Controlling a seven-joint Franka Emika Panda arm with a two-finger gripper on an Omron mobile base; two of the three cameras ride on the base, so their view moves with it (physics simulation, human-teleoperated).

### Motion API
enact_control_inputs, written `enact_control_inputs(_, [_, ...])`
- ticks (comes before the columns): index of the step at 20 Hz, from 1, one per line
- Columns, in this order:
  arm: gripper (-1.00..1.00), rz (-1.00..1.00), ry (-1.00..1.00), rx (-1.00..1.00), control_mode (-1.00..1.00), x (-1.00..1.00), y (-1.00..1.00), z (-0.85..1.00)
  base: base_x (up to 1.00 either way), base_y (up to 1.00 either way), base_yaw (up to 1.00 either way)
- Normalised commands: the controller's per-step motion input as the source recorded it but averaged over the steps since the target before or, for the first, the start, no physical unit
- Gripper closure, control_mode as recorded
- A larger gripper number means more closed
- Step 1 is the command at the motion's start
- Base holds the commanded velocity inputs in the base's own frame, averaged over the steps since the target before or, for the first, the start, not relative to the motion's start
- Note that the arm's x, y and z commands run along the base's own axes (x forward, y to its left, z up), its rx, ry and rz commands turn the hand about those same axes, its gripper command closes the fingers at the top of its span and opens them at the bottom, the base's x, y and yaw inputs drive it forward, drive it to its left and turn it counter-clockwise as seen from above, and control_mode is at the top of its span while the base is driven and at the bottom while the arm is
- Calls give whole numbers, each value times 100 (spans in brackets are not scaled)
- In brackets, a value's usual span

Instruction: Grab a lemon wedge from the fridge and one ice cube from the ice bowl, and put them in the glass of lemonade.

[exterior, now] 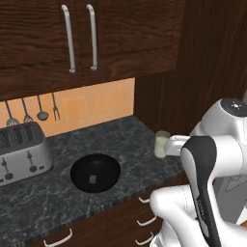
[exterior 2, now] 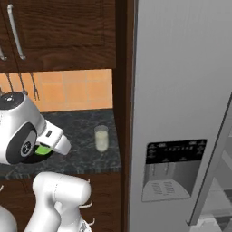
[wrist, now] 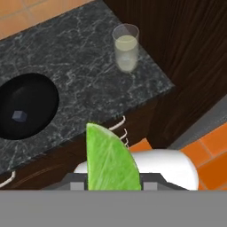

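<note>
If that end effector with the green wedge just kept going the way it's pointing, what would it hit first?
Probably the dark countertop, between the black bowl and the glass. The end effector looks down at that stretch over the wedge; depth is hard to judge.

Dark wood cabinets (exterior: pixel 96 38), orange tile backsplash (exterior: pixel 87 106), marbled counter (exterior: pixel 43 202).

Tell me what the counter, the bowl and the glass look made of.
Counter: dark polished stone, likely granite, from its pale veining.
Bowl: glossy black, maybe ceramic or plastic; the smooth sheen leaves it open.
Glass: clear glass or plastic; the pale liquid shows through.
</note>
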Motion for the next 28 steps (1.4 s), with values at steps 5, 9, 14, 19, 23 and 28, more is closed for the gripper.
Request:
enact_control_inputs(5, [100,0,0,0,100,0,0,0,64,-4,-6])
enact_control_inputs(9, [100,-1,0,0,-100,10,0,0,43,0,-2])
enact_control_inputs(14, [100,-1,-11,0,-100,2,0,1,0,0,0])
enact_control_inputs(19, [100,-2,2,-1,-100,57,3,3,0,0,0])
enact_control_inputs(23, [100,1,0,0,-100,93,-23,-16,0,0,0])
enact_control_inputs(28, [100,10,-6,0,-100,58,-27,-36,0,0,0])
